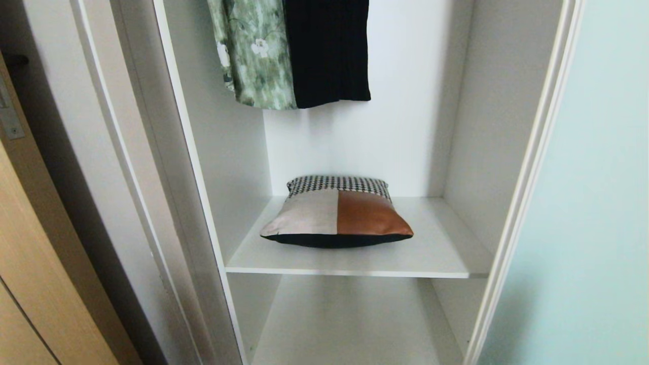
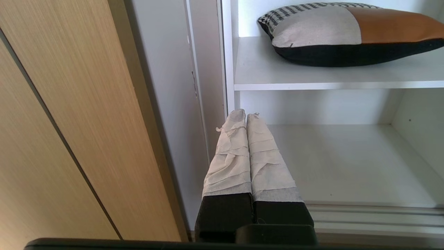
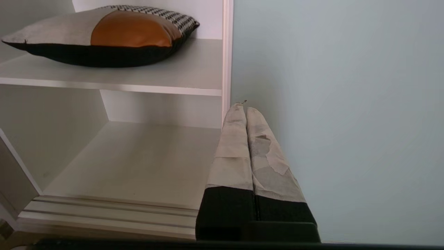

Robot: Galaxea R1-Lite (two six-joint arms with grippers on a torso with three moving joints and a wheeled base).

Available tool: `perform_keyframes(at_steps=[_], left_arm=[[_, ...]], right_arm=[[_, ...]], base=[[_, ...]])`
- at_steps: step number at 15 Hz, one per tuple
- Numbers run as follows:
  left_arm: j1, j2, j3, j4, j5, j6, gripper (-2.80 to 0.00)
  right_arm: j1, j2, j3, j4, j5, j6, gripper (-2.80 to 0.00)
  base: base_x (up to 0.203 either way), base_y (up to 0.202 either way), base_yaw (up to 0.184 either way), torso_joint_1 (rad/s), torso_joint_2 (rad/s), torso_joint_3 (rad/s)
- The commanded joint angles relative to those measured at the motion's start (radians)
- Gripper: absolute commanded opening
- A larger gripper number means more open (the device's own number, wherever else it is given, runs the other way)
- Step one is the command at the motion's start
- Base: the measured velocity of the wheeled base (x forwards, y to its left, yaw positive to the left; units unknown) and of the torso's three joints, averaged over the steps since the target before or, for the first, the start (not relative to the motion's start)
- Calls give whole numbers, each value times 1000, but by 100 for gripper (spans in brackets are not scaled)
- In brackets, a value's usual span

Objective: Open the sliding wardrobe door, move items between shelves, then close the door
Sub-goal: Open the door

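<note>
On the far left you see a tan wooden door (image 1: pixel 30 263) with a metal plate (image 1: pixel 10 119) on its edge. It stands well to the left of the cushion (image 1: pixel 337 213).

Next to it comes the white side wall of the wardrobe (image 1: pixel 187 152). Your left gripper (image 2: pixel 246 116) hangs low in front of that wall, below the cushion and to its left. Its two taped fingers (image 2: pixel 230 156) are pressed tight together. They pinch nothing. You cannot see this gripper from the head camera.

Now look inside the wardrobe. The cushion lies flat on the upper shelf (image 1: pixel 436 253), near the middle. It has a checked strip at the back, a pale patch on the left, an orange-brown patch on the right, and a black underside. High above the cushion hang two clothes: a green flowery one (image 1: pixel 253 50) on the left and a black one (image 1: pixel 327 50) touching it on the right. Under the cushion is the lower shelf (image 1: pixel 345 324). Nothing sits on the part of it you can see.

To the right of the cushion is the sliding door (image 1: pixel 588 203). It is pale blue-green glass with a thin light frame. It is pushed over to the right, so the part with the cushion is open.

Your right gripper (image 3: pixel 244 107) hangs low in front of that glass door, below the cushion and to its right. Its taped fingers (image 3: pixel 236 152) are pressed together too, and they hold nothing. Some tape on one finger is torn. The head camera does not show this gripper either.
</note>
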Motion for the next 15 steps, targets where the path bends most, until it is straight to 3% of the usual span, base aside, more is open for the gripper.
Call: perform_keyframes(at_steps=[1, 6, 8, 12, 13, 15], left_arm=[[0, 2, 0, 1, 0, 0, -280], [0, 2, 0, 1, 0, 0, -280], [0, 2, 0, 1, 0, 0, -280], [0, 2, 0, 1, 0, 0, -280], [0, 2, 0, 1, 0, 0, -280], [0, 2, 0, 1, 0, 0, -280]], right_arm=[[0, -12, 0, 0, 0, -6, -280], [0, -12, 0, 4, -4, -15, -280], [0, -13, 0, 7, 5, -73, -280], [-1, -13, 0, 0, 6, -64, -280], [0, -13, -17, 2, 0, -67, -280], [0, 57, -177, 33, -17, -60, -280]], base=[[0, 0, 0, 0, 0, 0], [0, 0, 0, 0, 0, 0], [0, 0, 0, 0, 0, 0], [0, 0, 0, 0, 0, 0], [0, 0, 0, 0, 0, 0], [0, 0, 0, 0, 0, 0]])
